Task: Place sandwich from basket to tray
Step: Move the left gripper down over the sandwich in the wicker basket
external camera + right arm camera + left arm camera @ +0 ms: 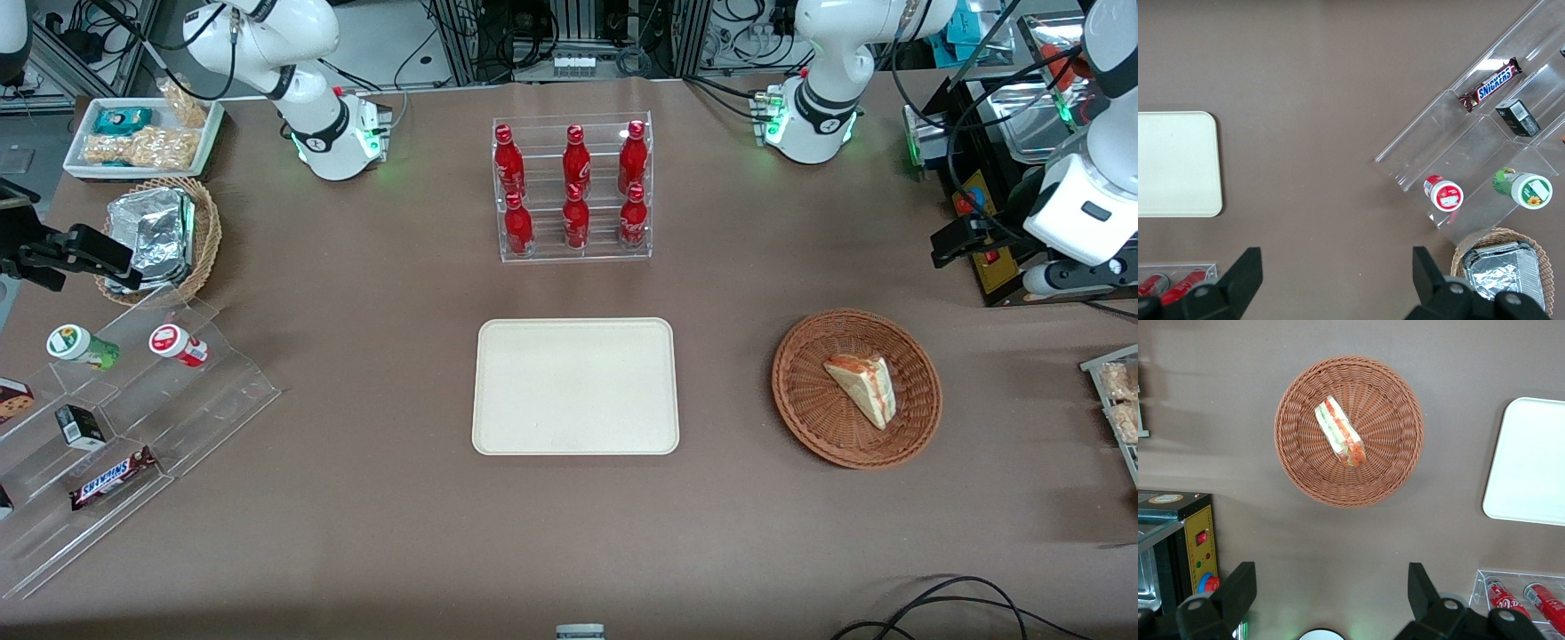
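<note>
The sandwich (862, 387) (1340, 432), a pale wedge with red and green filling on its cut edge, lies in the round reddish-brown basket (800, 391) (1298, 473). Beside the basket, toward the middle of the table, sits the cream tray (576, 387) (1531, 460) with nothing on it. My left gripper (956, 242) (1331, 572) hangs high above the table, farther from the front camera than the basket and toward the working arm's end. It is open, with only bare table showing between its fingers (1238, 587), well apart from the sandwich.
A clear rack of red bottles (573, 191) (1521, 597) stands farther from the front camera than the tray. A black box with red buttons (987, 240) (1185, 540) sits close beside the gripper. A clear snack stand (133, 418) and a foil-filled basket (160, 236) lie toward the parked arm's end.
</note>
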Controlling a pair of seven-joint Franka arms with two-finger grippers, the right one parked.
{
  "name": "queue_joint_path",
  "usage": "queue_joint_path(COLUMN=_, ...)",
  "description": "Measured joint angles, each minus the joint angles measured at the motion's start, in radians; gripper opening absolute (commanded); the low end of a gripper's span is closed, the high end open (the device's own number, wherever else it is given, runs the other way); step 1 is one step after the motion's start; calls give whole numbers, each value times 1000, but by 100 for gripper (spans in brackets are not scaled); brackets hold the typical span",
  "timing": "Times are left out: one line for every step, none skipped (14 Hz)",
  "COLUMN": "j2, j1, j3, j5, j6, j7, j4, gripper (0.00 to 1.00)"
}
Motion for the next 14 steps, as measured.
queue_joint_path(j2=0, j1=0, j3=0, j5=0, j6=0, j7=2, j4=2, gripper=100)
queue_joint_path(j2=0, j1=0, j3=0, j5=-1, j6=-1, j7=6, j4=3, gripper=100)
queue_joint_path(j2=0, j1=0, j3=0, j5=-1, j6=-3, j7=9, j4=3, gripper=100)
queue_joint_path(j2=0, j1=0, j3=-1, j5=-1, j6=-7, j7=10, j4=3, gripper=100)
queue_joint_path(j2=0, j1=0, j3=-1, j5=-1, j6=-12, j7=11, j4=3, gripper=100)
queue_joint_path(j2=0, j1=0, j3=-2, j5=-1, j6=-16, j7=12, j4=3, gripper=100)
queue_joint_path(j2=0, j1=0, j3=-2, j5=-1, j6=-19, j7=13, j4=3, gripper=100)
queue_joint_path(j2=0, j1=0, j3=-3, j5=-1, j6=-21, j7=14, j4=3, gripper=100)
queue_joint_path(j2=0, j1=0, j3=-3, j5=-1, j6=-24, j7=15, j4=2, gripper=100)
queue_joint_path(j2=1, j1=0, j3=-3, j5=-1, j6=-34, j7=15, j4=2, gripper=100)
queue_joint_path(j2=2, j1=0, j3=-2, j5=-1, j6=-58, j7=15, j4=0, gripper=100)
queue_joint_path(j2=7, j1=0, j3=-2, j5=-1, j6=-80, j7=15, j4=-4, gripper=100)
queue_joint_path(j2=16, j1=1, j3=-2, j5=-1, j6=-89, j7=15, j4=-13, gripper=100)
queue_joint_path(j2=33, j1=2, j3=-2, j5=-1, j6=-90, j7=15, j4=-29, gripper=100)
